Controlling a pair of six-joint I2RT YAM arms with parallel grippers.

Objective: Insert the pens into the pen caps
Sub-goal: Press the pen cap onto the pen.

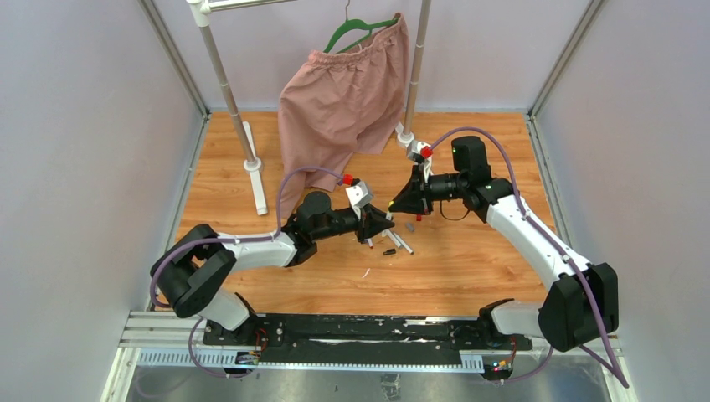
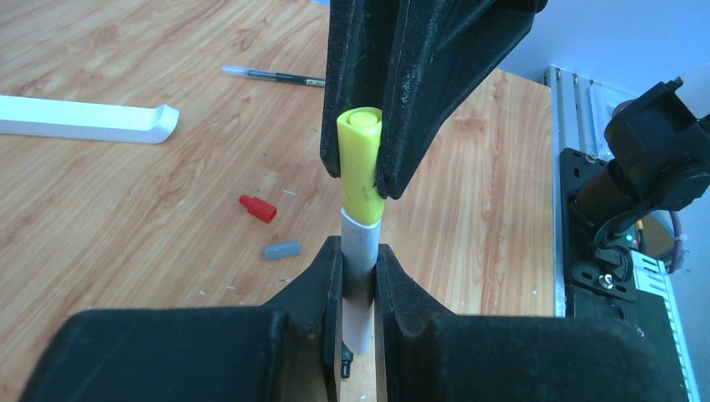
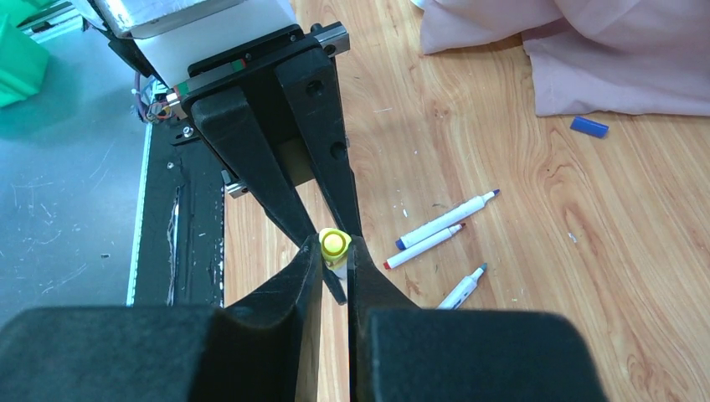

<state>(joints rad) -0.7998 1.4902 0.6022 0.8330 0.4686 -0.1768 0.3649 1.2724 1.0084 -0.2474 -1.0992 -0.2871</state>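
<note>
My left gripper (image 2: 358, 251) is shut on the white barrel of a pen (image 2: 360, 243) and holds it above the table. A yellow cap (image 2: 362, 159) sits on the pen's end. My right gripper (image 3: 335, 251) is shut on that yellow cap (image 3: 334, 244), and its fingers (image 2: 419, 100) come in from above in the left wrist view. The two grippers meet tip to tip over the table's middle, left (image 1: 383, 221) and right (image 1: 400, 205). Three uncapped pens lie on the table: purple-tipped (image 3: 446, 219), red-tipped (image 3: 423, 245), grey-tipped (image 3: 462, 286). A red cap (image 2: 257, 208) and a grey cap (image 2: 282, 249) lie loose.
Pink shorts (image 1: 343, 92) hang from a rack at the back, its white foot (image 2: 84, 121) on the table. A thin black pen (image 2: 276, 77) lies beyond the caps. A blue-purple cap (image 3: 589, 126) lies near the shorts. A black cap (image 1: 389, 251) lies by the pens.
</note>
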